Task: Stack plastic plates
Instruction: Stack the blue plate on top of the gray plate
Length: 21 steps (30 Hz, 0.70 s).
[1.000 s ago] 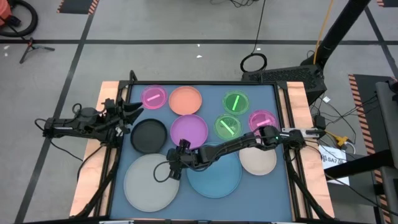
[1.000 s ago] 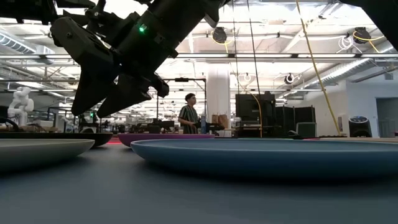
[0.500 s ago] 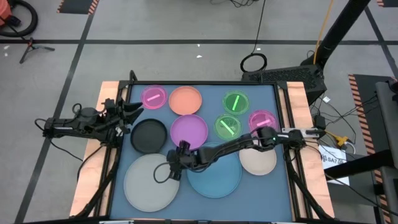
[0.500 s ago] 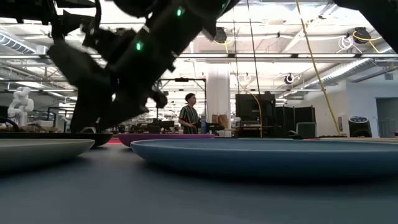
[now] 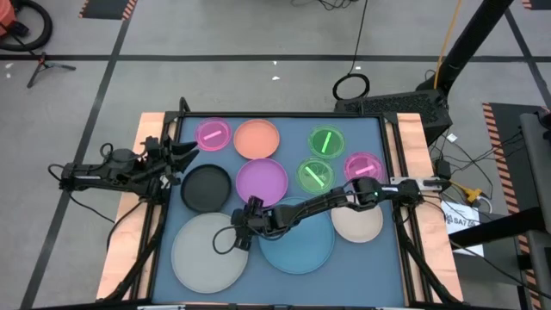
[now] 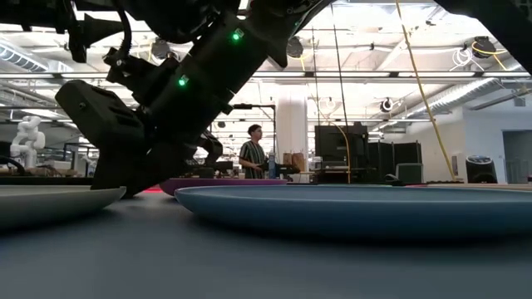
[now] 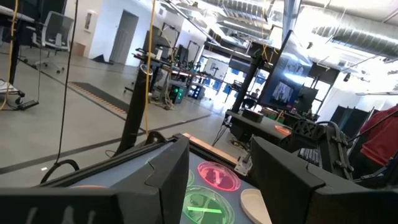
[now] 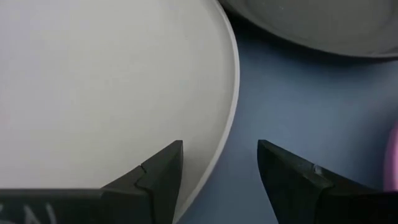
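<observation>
I'm seeing the blue table crowded with plates; right gripper spread apart, straddling grey plate rim; left gripper idling released at the table's left edge

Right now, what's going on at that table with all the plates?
The robot is partway into stacking plates, none stacked yet. The right gripper is open and low at the edge of the large grey plate, its fingers straddling the rim, apparently about to pick it up. The light-blue plate lies beside it. The left gripper waits open at the table's left edge, near the black plate.
</observation>
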{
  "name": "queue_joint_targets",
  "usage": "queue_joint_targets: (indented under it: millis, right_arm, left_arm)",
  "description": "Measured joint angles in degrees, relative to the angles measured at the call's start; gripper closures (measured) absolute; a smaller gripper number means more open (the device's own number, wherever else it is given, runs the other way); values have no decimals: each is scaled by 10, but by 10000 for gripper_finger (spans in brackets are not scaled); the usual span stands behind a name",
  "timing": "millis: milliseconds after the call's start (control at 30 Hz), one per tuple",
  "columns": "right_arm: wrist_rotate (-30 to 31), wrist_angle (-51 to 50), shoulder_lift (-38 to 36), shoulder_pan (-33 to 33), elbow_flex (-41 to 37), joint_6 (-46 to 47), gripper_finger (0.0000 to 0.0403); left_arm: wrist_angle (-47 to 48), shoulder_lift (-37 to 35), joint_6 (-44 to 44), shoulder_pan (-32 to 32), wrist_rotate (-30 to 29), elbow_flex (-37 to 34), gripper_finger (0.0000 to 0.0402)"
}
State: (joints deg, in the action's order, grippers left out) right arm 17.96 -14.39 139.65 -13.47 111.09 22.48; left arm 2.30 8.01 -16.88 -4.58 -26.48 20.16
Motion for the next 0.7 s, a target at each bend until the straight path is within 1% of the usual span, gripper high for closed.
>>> queue_joint_targets:
  millis: [167,267,367,400,467,533,600,700]
  right_arm:
    - [0,-3,-9,0,0,-1,204]
    - [0,-9,-33,0,0,2,204]
    - [-3,-38,-65,0,0,23,204]
    - [-8,-57,-77,-2,0,31,204]
    - [-38,-101,-102,-9,0,35,204]
    - [-79,-153,-124,-25,1,13,204]
    - [-104,-212,-139,-50,1,-6,204]
    - [-108,-311,-147,-95,1,-8,204]
  left_arm:
    - [6,0,0,0,0,0,222]
    - [6,0,0,0,0,0,222]
    - [7,0,0,0,0,0,222]
    - [7,0,0,0,0,0,222]
    - [9,0,-1,0,0,0,222]
    - [10,0,-1,0,0,0,222]
    - [10,0,-1,0,0,0,222]
    - [7,0,2,0,-1,0,222]
